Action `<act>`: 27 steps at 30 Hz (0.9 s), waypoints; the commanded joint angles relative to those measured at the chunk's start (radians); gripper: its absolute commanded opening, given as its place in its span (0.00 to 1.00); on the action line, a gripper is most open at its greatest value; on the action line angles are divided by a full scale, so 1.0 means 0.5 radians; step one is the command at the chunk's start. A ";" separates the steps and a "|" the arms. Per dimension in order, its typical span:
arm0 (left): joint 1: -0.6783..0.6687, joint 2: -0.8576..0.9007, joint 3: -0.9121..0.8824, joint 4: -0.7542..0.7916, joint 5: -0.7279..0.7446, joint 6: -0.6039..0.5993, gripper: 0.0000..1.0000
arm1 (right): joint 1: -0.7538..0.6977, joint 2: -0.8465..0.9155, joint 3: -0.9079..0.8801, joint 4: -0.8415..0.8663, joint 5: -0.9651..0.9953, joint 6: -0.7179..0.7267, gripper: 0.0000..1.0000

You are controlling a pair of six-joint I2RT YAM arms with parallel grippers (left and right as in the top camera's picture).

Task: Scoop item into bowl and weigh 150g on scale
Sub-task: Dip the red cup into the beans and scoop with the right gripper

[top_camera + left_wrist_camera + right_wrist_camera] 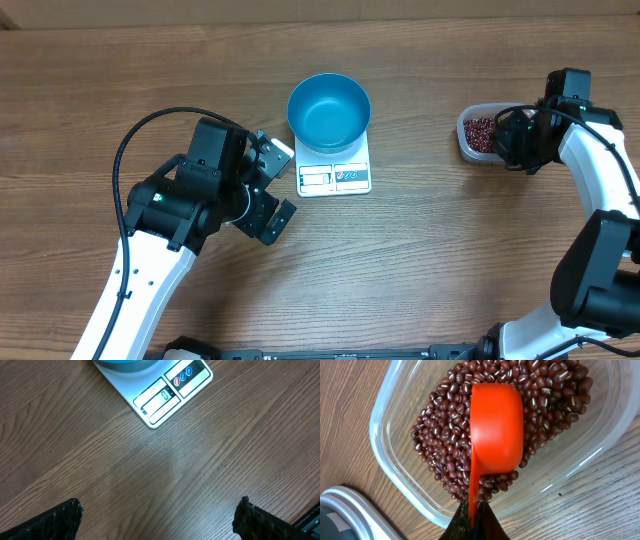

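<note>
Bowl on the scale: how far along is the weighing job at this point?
Done: the blue bowl sits empty on the scale. In hand: the right hand is shut on the handle of the orange scoop, which lies on the beans in the clear tub. The left hand is open over the table. Left: all scooping, pouring and weighing.

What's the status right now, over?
Left gripper open beside scale. Right gripper shut on orange scoop, down in beans, clear tub. Blue bowl empty on scale. Nothing between tub and bowl.
</note>
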 commanded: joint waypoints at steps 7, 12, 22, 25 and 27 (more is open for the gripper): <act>0.008 -0.002 0.050 0.002 0.002 0.044 1.00 | -0.005 0.017 0.040 -0.012 -0.040 0.035 0.04; 0.008 -0.002 0.050 0.002 0.002 0.044 1.00 | -0.005 0.017 0.040 -0.016 -0.042 0.030 0.04; 0.008 -0.002 0.050 0.002 0.002 0.044 1.00 | -0.005 0.017 0.040 -0.012 -0.050 0.011 0.04; 0.008 -0.002 0.050 0.002 0.002 0.044 1.00 | -0.006 0.017 0.040 -0.012 -0.069 -0.048 0.04; 0.008 -0.002 0.050 0.002 0.002 0.044 1.00 | -0.007 0.017 0.040 -0.011 -0.069 -0.087 0.04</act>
